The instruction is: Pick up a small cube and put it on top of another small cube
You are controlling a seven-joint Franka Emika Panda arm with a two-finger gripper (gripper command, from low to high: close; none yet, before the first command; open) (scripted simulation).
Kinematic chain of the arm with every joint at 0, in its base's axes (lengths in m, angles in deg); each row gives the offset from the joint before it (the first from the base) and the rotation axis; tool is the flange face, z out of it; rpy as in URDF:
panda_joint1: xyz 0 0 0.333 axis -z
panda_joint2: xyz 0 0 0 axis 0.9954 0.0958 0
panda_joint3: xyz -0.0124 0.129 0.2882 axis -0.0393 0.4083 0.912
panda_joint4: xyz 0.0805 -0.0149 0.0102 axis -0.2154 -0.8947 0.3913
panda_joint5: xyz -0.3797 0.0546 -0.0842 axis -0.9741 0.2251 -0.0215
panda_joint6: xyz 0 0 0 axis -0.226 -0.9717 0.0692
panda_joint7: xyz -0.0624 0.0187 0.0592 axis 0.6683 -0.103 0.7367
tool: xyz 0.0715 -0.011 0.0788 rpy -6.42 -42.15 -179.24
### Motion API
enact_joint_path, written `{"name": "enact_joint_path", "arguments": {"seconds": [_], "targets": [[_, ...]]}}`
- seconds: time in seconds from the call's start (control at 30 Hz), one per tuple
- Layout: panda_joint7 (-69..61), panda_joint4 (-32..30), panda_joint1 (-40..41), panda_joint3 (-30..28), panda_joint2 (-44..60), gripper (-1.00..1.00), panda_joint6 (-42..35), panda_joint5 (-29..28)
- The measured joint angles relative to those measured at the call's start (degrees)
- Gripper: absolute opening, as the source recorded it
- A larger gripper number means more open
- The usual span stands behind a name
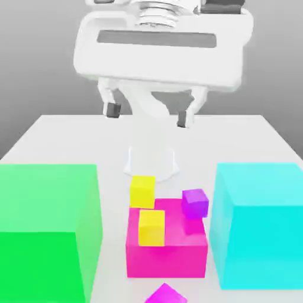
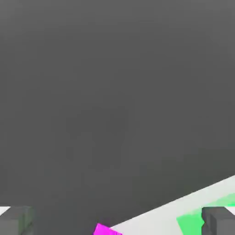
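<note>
Two yellow cubes, the upper one point(image 1: 142, 192) and the lower one point(image 1: 152, 228), show at the hot-pink block point(image 1: 166, 261) in the exterior view, which serves as landmark for the rest. The lower yellow cube appears over the block's near part, toward the exterior view's left; the upper one appears by its far left corner. A bluish-purple cube point(image 1: 194, 203) appears by its far right corner. The large green block point(image 1: 44, 237) stands to the hot-pink block's left, and the large cyan block point(image 1: 260, 237) just beside it on the right. Nearer the camera than the hot-pink block, the small magenta cube point(image 1: 166, 295) sits turned cornerwise, partly cut off by the frame edge. Beyond and above the block, the jaws point(image 1: 147, 115) are spread wide over the white tabletop point(image 1: 237, 139), holding nothing.
</note>
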Motion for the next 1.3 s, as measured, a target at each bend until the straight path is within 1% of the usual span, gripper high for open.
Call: {"name": "enact_joint_path", "arguments": {"seconds": [0.2, 0.33, 0.47, 0.6, 0.63, 0.87, 1.0, 1.07, 1.3], "targets": [[9.92, 0.0, 0.07, 0.13, 12.25, 0.0, 3.47, -2.27], [14.88, -0.11, -0.84, -0.38, 19.97, 0.0, 6.12, -1.43], [18.44, -0.29, -1.18, -0.04, 27.28, 0.0, 8.98, 1.37], [21.02, 1.09, -2.84, -2.06, 35.5, 0.0, 14.79, -0.39], [21.49, 1.44, -3.36, -2.71, 37.27, -1.0, 16.17, -1.0], [21.56, 1.48, -3.42, -2.77, 37.52, -1.0, 16.48, -1.05], [19.37, -0.02, -1.82, -0.65, 30.42, -1.0, 10.88, 1.88], [18.7, -0.93, -0.92, -0.55, 27.24, -1.0, 7.62, 3.24], [26.86, -7.67, -3.01, 1.16, 14.06, -1.0, 1.27, 7.71]]}}
